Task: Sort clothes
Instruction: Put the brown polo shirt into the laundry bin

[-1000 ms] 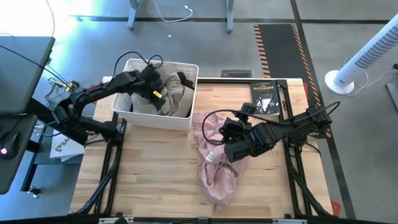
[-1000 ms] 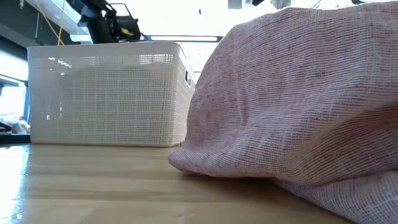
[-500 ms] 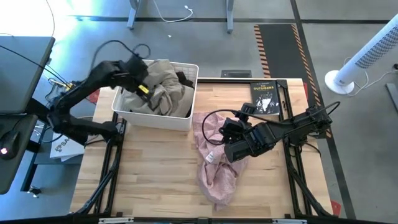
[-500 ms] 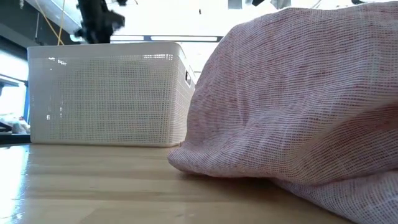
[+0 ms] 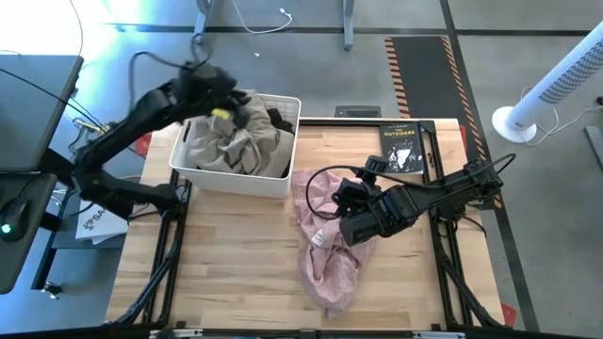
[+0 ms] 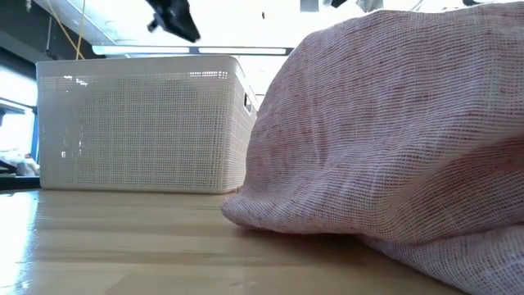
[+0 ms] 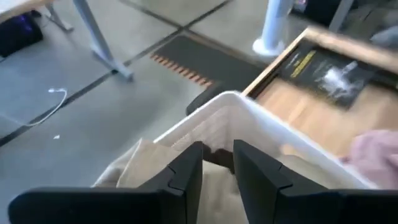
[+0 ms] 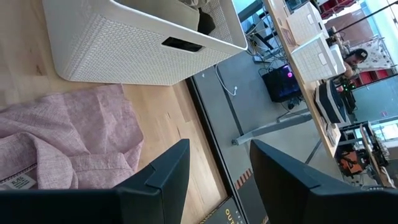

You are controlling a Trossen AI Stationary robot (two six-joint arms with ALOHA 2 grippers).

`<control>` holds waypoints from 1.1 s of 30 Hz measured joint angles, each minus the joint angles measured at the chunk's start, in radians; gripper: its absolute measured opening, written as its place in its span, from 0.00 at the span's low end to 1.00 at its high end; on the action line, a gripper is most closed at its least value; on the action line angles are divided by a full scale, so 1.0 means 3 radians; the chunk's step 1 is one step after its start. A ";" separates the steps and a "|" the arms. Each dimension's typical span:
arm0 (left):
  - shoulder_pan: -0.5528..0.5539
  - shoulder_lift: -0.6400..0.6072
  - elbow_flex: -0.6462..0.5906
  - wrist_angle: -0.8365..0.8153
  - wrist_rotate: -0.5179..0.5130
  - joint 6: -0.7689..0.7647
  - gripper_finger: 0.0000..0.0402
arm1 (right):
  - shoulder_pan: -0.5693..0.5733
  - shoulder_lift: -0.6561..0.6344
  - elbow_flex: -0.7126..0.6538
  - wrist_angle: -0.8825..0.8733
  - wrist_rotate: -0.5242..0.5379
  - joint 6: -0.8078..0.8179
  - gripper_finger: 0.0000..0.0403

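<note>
— Where was your left gripper (image 5: 229, 97) at that moment?

— Raised above the far-left corner of the white basket (image 5: 279, 179), around eleven o'clock on the table (image 5: 236, 264). My fingers (image 7: 186, 171) stood slightly apart with nothing between them, as the left wrist view showed.

— And the clothes?

— The khaki-beige garment (image 5: 231, 146) lay heaped in the basket, filling most of it, with a black garment (image 5: 279, 120) poking out at its far-right corner. The light pink garment (image 5: 325, 250) lay spread on the table just right of the basket and ran toward six o'clock.

— Your right gripper (image 5: 337, 201)?

— Over the pink garment near the table's middle, fingers (image 8: 163, 174) partly open and empty. A black book (image 5: 401, 148) lay at about one o'clock, well apart from the clothes.
</note>
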 joint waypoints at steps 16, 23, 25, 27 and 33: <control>0.0269 0.1191 -0.1062 0.0424 0.0150 0.0045 0.10 | 0.0088 0.0000 0.0000 -0.0026 -0.0119 0.0088 0.41; 0.0263 0.1109 -0.1509 0.0916 0.0066 -0.0004 0.07 | 0.0113 0.0000 0.0000 -0.0023 -0.0079 0.0114 0.41; 0.0204 0.0966 -0.1439 0.0777 -0.0049 0.0019 0.06 | 0.0112 0.0000 0.0000 -0.0023 -0.0046 0.0114 0.41; 0.0134 0.0751 -0.1324 0.0686 -0.0131 0.0067 0.05 | 0.0105 0.0000 0.0000 -0.0023 0.0009 0.0113 0.41; -0.0090 -0.0012 -0.1107 0.0662 -0.0235 0.0073 0.03 | 0.0085 0.0000 0.0000 -0.0024 0.0026 0.0085 0.41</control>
